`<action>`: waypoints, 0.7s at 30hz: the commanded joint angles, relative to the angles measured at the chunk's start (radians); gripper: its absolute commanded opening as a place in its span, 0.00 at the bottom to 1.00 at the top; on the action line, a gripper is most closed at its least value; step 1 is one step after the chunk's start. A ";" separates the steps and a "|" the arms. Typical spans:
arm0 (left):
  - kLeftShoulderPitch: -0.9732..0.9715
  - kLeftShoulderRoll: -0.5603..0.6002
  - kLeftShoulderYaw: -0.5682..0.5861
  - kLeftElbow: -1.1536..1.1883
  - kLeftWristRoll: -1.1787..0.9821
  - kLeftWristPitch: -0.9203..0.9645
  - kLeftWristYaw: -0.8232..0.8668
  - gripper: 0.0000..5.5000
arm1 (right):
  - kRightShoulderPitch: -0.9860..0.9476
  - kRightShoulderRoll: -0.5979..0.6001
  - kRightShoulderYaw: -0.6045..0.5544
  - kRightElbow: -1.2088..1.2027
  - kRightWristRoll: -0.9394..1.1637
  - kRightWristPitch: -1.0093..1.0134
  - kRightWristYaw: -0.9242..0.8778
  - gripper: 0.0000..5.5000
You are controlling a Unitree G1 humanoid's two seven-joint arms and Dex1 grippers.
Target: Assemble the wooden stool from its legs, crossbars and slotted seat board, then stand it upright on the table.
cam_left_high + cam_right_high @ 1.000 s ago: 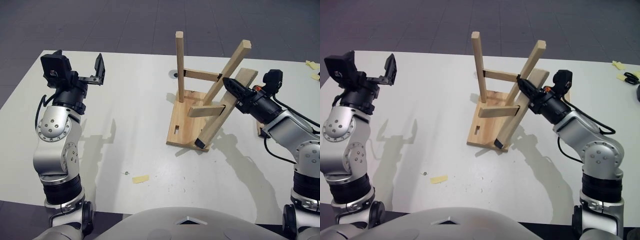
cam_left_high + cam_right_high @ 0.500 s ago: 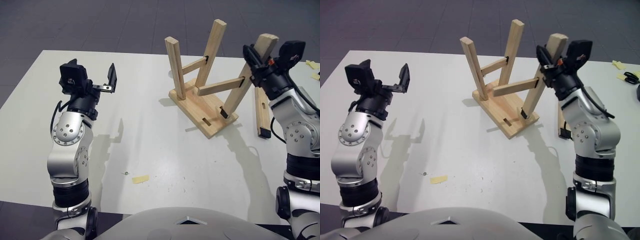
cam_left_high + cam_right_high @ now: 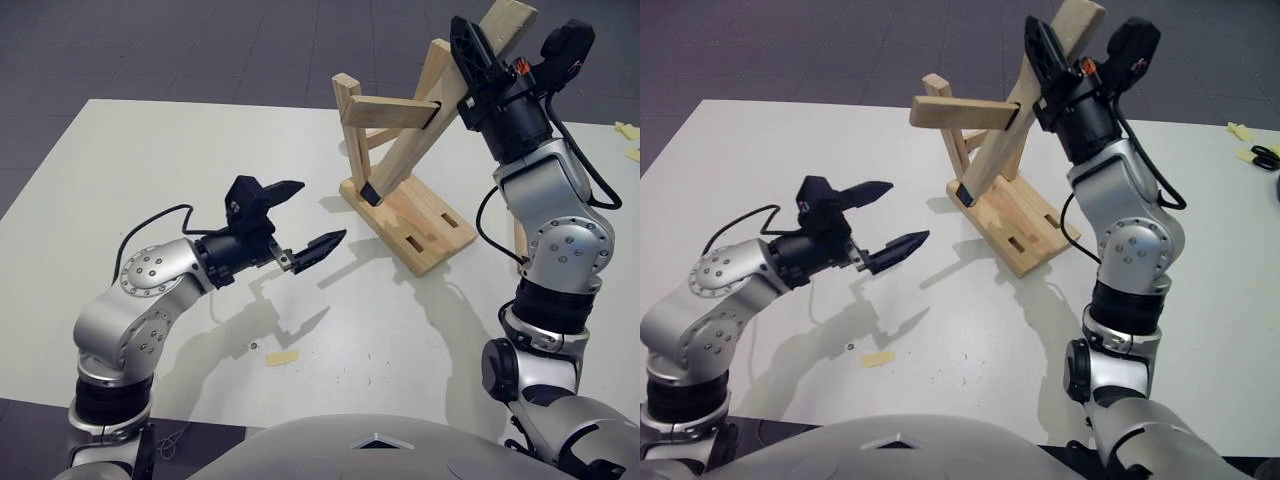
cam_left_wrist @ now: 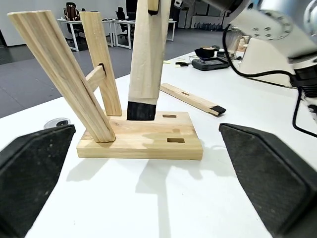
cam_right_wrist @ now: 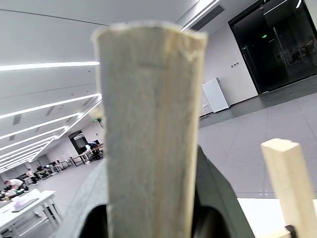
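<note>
The slotted seat board (image 3: 415, 225) lies on the white table (image 3: 150, 160) with two legs (image 4: 64, 74) standing in it, joined by a short crossbar (image 4: 95, 78). My right gripper (image 3: 493, 55) is high at the back right, shut on a third leg (image 3: 420, 120) that slants down. That leg's black tip (image 4: 142, 110) hangs in the air above the board. A crossbar (image 3: 392, 108) runs from this leg toward the standing legs. My left gripper (image 3: 320, 210) is open just left of the board, well above the table, with nothing between its fingers (image 4: 34, 168).
A loose leg (image 4: 190, 98) lies on the table beyond the board, on the right. A yellow tape scrap (image 3: 281, 357) lies near the front edge. A round grommet (image 4: 57, 122) sits in the tabletop by the board.
My left arm has swung down from its raised pose to the board's left side. My right arm has lifted and turned the held leg, and the board has turned on the table.
</note>
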 commanded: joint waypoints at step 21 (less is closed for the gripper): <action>-0.115 -0.052 -0.112 0.187 0.288 -0.198 0.054 0.98 | 0.127 0.048 0.063 -0.202 0.139 0.101 -0.084 0.18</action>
